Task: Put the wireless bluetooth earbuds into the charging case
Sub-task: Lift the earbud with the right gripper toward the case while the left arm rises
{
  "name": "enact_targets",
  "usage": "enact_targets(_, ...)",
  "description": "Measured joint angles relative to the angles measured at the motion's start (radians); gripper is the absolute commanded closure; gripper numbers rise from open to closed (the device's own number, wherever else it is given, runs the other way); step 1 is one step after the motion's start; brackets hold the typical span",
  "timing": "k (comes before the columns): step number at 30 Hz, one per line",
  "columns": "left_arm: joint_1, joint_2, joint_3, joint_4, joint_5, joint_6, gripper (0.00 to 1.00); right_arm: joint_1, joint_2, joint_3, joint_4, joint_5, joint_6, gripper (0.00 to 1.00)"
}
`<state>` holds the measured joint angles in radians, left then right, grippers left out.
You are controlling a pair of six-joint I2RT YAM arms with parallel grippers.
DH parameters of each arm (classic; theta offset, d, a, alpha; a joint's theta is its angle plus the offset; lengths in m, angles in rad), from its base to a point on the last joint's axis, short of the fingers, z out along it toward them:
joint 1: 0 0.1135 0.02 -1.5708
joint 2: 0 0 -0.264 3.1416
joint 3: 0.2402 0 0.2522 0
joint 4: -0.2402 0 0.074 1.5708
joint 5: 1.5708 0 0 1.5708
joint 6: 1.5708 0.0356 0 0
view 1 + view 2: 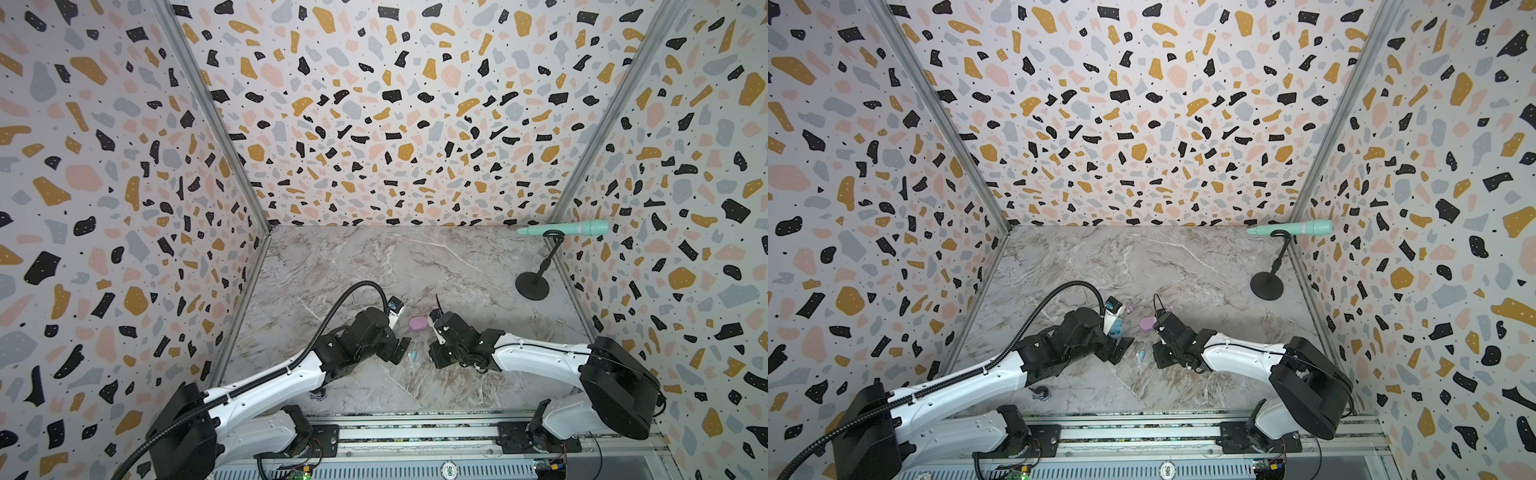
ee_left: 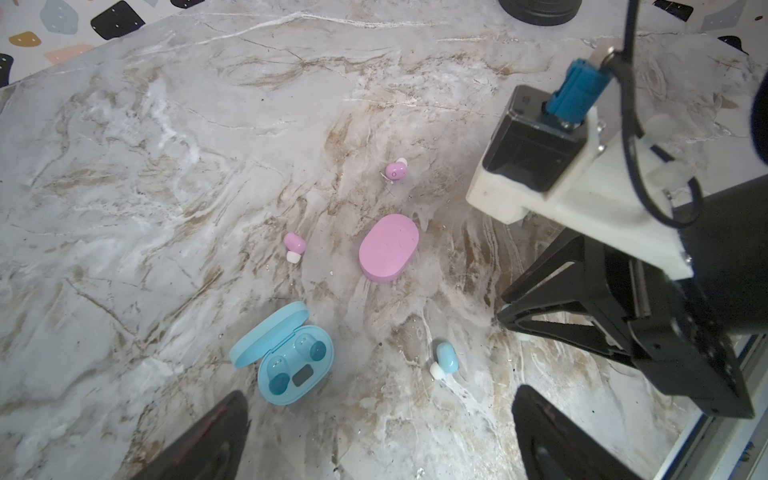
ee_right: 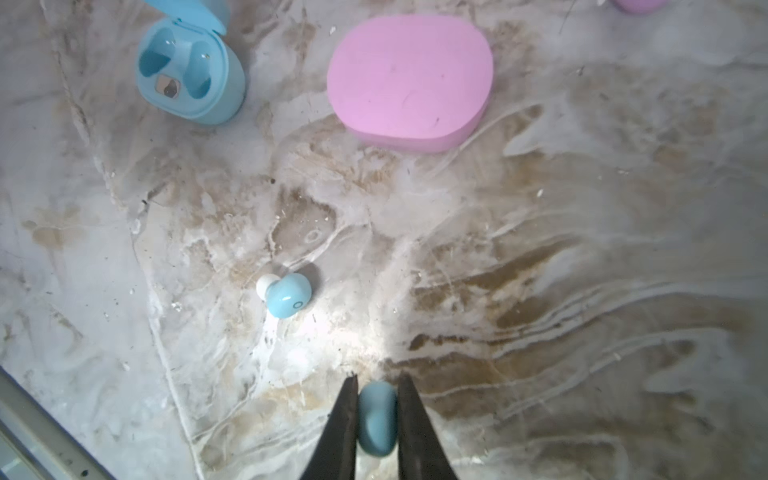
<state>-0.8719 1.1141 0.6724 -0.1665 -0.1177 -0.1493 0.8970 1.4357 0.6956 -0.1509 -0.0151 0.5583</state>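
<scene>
Your right gripper [image 3: 377,384] has its jaws drawn in tight on a blue earbud [image 3: 376,419]. The earbud sits pinched between the two dark fingers, one on each side. You can't tell from the right wrist view whether it is clear of the marble table [image 3: 582,249] or resting on it.

Your left gripper [image 2: 380,392] has its jaws spread wide apart. They hold nothing and touch nothing, with bare marble between the fingers.

The second blue earbud [image 3: 286,295] lies loose on the table with its white tip showing. It is apart from your right fingertips, between them and the cases. In the left wrist view it sits between the two grippers.

The blue case [image 2: 291,365] stands with its lid flipped open, and both wells look empty. The pink case [image 2: 388,247] lies shut beside it, not touching it.

One pink earbud [image 2: 295,245] lies near the pink case. The other pink earbud [image 2: 395,170] lies a little apart on the case's far side. Both are loose on the marble.
</scene>
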Motion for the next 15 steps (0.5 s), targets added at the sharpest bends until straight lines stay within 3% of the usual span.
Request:
enact_targets(8,0.0,-0.135,0.0,-0.016,-0.082,0.0,0.0,0.0,-0.005,0.025,-0.014,0.039,0.002,0.82)
enact_targets(15,0.0,-0.377,0.027,-0.082,-0.315,-0.03,0.0,0.018,0.025,0.128,-0.031,0.088,-0.003,0.82)
